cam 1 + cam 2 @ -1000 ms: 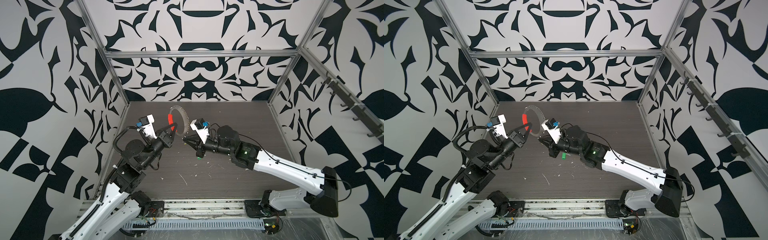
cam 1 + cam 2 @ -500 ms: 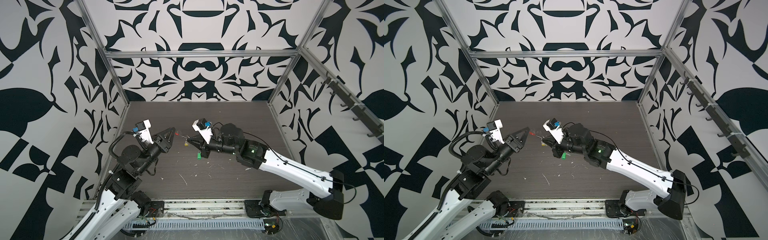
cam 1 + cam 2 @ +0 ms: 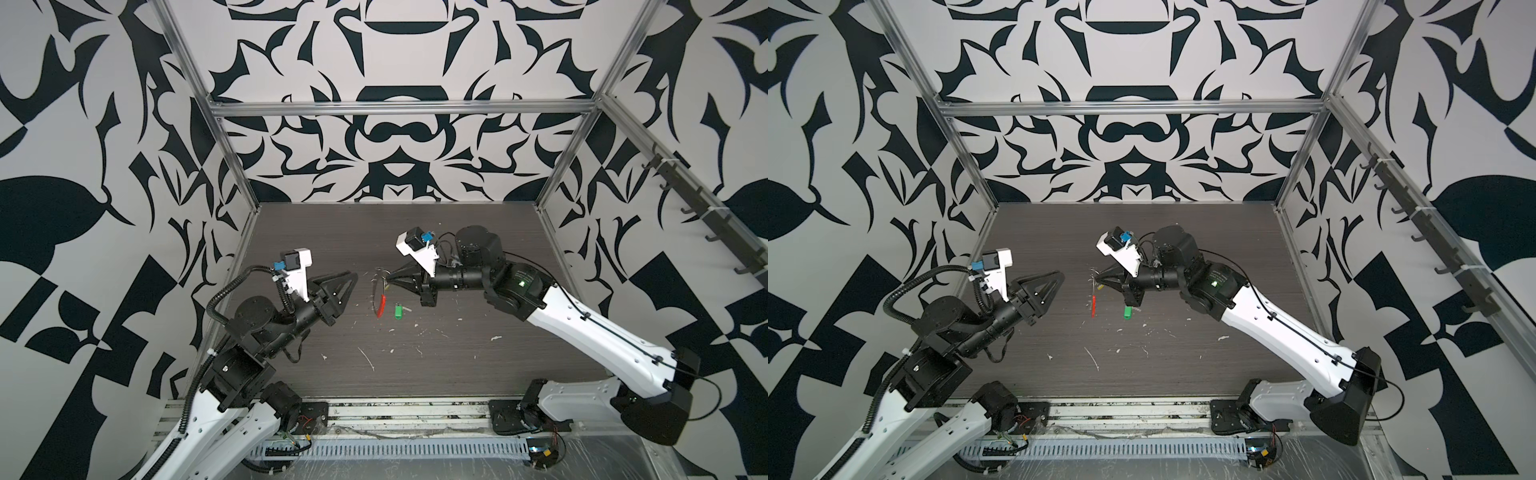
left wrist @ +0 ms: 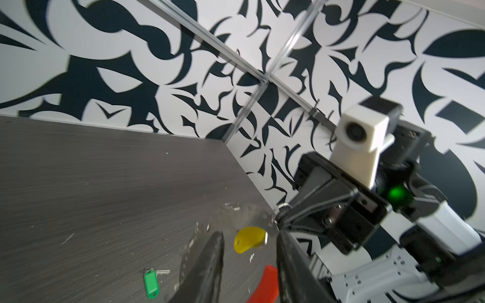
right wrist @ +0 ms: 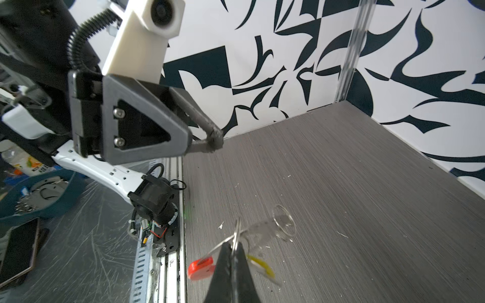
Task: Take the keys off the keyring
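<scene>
Room: patterned walls (image 3: 395, 145) in black and white on 3 sides, with aluminium frame bars (image 3: 399, 109) at the edges.
Surface: dark grey wood-grain table (image 3: 457, 374), strewn with white flecks (image 3: 368, 357).
Arm 1: the left gripper (image 3: 353, 277) is raised off the table and points at the other gripper's tip, near it but apart. Its fingers (image 4: 207, 262) stand released, with a clear gap and nothing gripped.
Arm 2: the right gripper (image 3: 388, 279) is clenched, its tips pressed together on the keyring and holding it off the table.
Item 1: the keyring (image 5: 265, 227), a thin grey wire loop, runs out from the right gripper's tip. It is motion-blurred in both wrist views.
Item 2: silver rings (image 5: 284, 223) are strung on the wire just past the right gripper's tip.
Item 3: the red sleeve (image 3: 380, 305) hangs below the right gripper's tip, between the 2 grippers and nearer the right one. Whether it touches the table, I cannot tell.
Item 4: the yellow key (image 4: 249, 238) dangles just beside the right gripper's tip, clear of the table. Its link to the wire is too blurred to trace.
Item 5: the green key (image 3: 398, 311) lies flat on the table under the right gripper, near the red sleeve's lower end but apart from it. It is off the keyring, with a small silver key at 1 end.
</scene>
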You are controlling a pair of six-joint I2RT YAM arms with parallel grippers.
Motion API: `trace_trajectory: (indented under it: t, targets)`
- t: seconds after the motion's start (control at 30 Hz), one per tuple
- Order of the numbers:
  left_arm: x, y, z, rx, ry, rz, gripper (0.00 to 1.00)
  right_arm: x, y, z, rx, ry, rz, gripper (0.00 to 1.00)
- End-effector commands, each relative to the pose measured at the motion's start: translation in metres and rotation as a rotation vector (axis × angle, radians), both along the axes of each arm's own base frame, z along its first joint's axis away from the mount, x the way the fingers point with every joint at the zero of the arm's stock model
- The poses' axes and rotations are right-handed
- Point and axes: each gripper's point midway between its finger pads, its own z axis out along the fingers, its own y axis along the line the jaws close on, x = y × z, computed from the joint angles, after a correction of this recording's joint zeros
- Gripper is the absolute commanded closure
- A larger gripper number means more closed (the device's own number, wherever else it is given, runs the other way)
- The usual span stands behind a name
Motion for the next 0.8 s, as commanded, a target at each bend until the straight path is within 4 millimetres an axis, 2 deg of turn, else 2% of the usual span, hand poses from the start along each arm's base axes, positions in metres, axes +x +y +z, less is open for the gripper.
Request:
trace_trajectory:
  t: [0.0, 0.1, 0.27, 0.37, 0.5, 0.77]
  targets:
    - [-0.028, -0.016, 0.021, 0.033, -0.145, -0.179, 0.64, -0.037, -0.007, 0.043, 0.112, -0.028, 0.187, 1.0]
    - [-0.039, -0.023, 0.028, 0.026, -0.188, -0.253, 0.64, -0.046, -0.008, 0.044, 0.122, -0.009, 0.237, 1.0]
    - [-0.044, -0.036, 0.025, 0.037, -0.167, -0.353, 0.63, -0.056, -0.01, 0.045, 0.136, 0.015, 0.285, 1.0]
    - [-0.046, -0.04, 0.025, 0.029, -0.16, -0.383, 0.64, -0.058, -0.01, 0.044, 0.135, 0.025, 0.293, 1.0]
    - [-0.05, -0.044, 0.027, 0.011, -0.161, -0.421, 0.71, -0.057, -0.011, 0.042, 0.133, 0.03, 0.287, 1.0]
    - [-0.05, -0.046, 0.028, 0.005, -0.154, -0.439, 0.75, -0.056, -0.01, 0.041, 0.13, 0.038, 0.282, 1.0]
